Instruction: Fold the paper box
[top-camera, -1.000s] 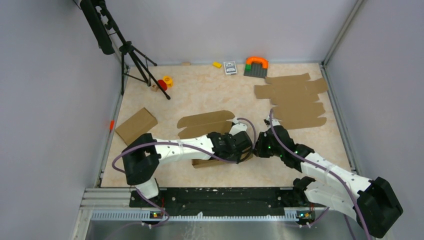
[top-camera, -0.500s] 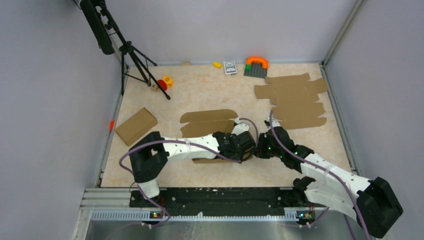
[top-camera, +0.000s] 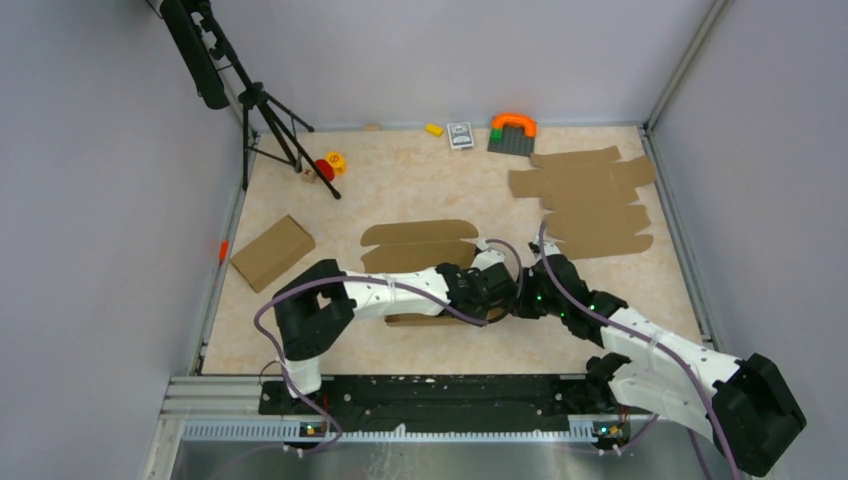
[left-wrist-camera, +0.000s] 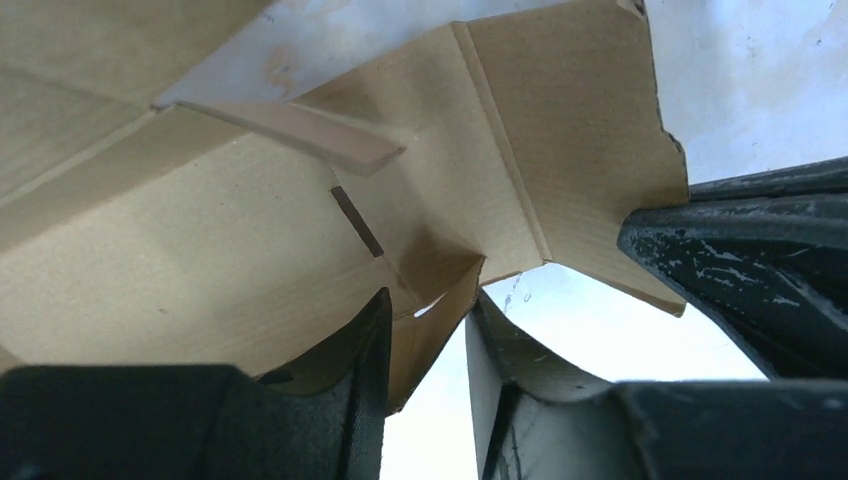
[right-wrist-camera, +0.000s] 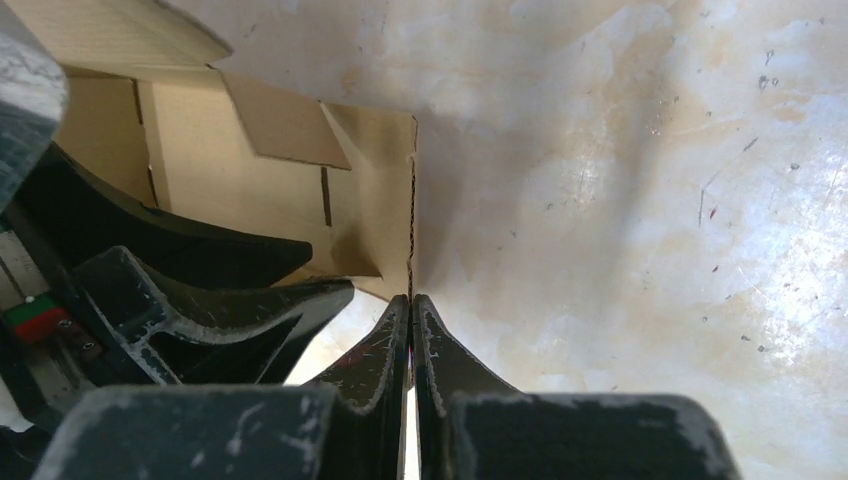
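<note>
The paper box (top-camera: 415, 244) lies mid-table as a brown cardboard sheet with its rounded flaps toward the back; its near part is hidden under my left arm. My left gripper (top-camera: 490, 290) is at the box's right end. In the left wrist view (left-wrist-camera: 430, 295) its jaws stand a narrow gap apart, with a corner flap of the box (left-wrist-camera: 200, 230) between them, lying against the left finger (left-wrist-camera: 372, 340). My right gripper (top-camera: 520, 297) is beside it. In the right wrist view (right-wrist-camera: 412, 297) it is shut on the thin upright side edge of the box (right-wrist-camera: 270, 120).
A pile of similar cardboard sheets (top-camera: 590, 200) lies at the back right. A folded brown box (top-camera: 272, 251) sits at the left. A black tripod (top-camera: 270, 110) stands at the back left, with small toys (top-camera: 328, 165) near it. A card deck (top-camera: 460, 135) and an orange-green block (top-camera: 512, 130) sit by the back wall.
My left arm has lowered its gripper a little, close beside the right gripper. The box has shifted slightly right. The right arm has hardly moved.
</note>
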